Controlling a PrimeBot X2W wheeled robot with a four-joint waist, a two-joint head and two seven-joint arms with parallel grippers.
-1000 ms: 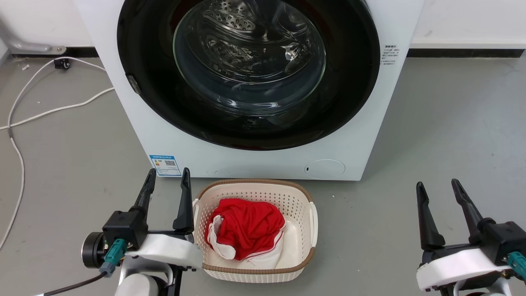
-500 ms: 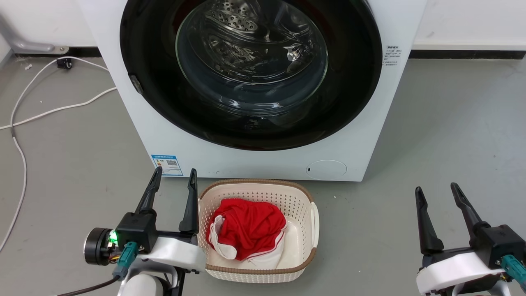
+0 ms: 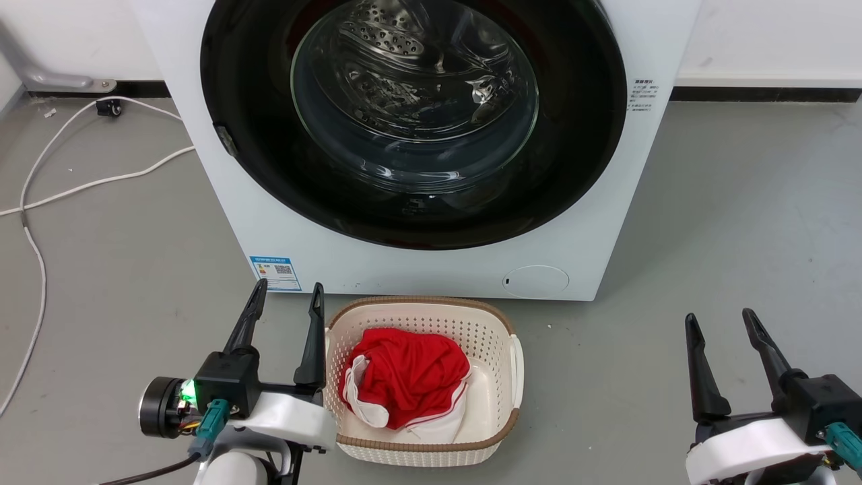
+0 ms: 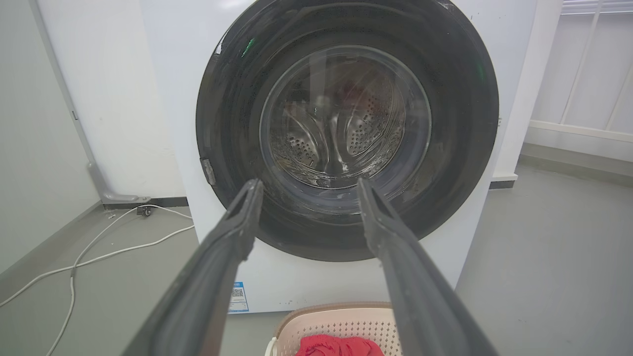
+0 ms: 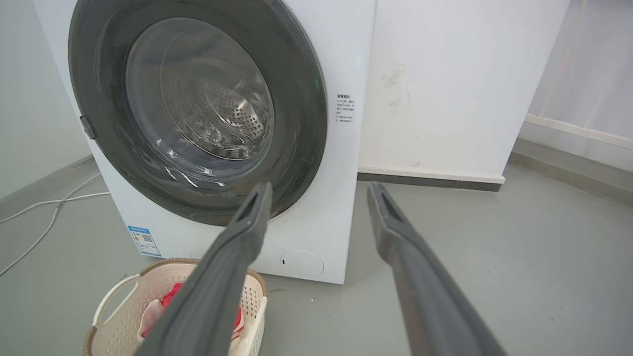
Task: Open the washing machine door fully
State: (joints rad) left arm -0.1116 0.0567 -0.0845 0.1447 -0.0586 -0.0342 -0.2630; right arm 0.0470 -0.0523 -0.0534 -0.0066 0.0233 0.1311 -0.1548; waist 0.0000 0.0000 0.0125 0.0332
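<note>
Grey floor (image 3: pixel 741 202): the white front-loading washing machine (image 3: pixel 404 269) stands with its round glossy black door (image 3: pixel 579 135) shut flush. The left claw (image 3: pixel 288 286) and right claw (image 3: pixel 718 315) hover spread and empty, well apart from it; opening is not yet begun.

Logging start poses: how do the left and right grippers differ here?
The left gripper sits beside the laundry basket; the right gripper hangs over bare floor, right of the washing machine. The left's fingers aim at the washing machine door, the right's at the machine's right edge. Both are open, empty, clear of the door.
</note>
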